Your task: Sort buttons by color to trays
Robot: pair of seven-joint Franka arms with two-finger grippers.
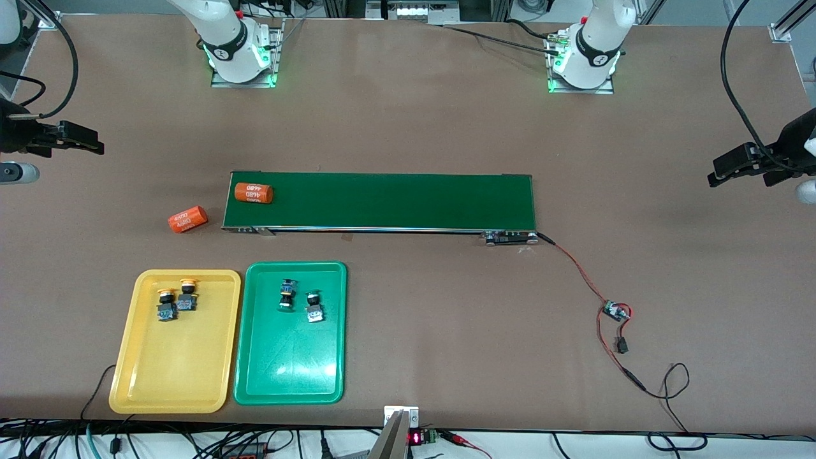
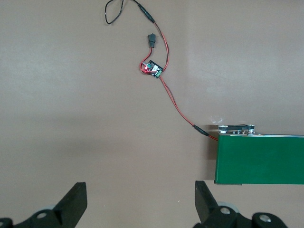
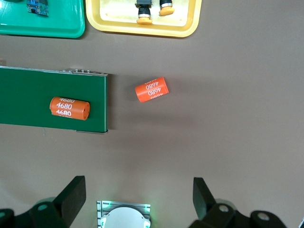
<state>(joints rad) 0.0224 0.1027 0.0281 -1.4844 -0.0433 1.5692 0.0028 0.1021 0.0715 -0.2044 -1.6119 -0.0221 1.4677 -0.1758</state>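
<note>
The sorting looks done. Two yellow buttons (image 1: 176,301) sit in the yellow tray (image 1: 172,382) and two green buttons (image 1: 299,299) in the green tray (image 1: 290,376), near the tabletop's front edge. The left gripper (image 2: 140,202) and right gripper (image 3: 137,197) wait at the table ends, jaws apart, empty.

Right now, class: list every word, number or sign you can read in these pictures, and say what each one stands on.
"4680", three times: on the orange cylinder on the conveyor belt.
"4680", repeated: on the orange cylinder on the table beside the belt's end.
Red display at the table's near edge: lit, too small to read.
Nothing readable on the buttons or trays.
</note>
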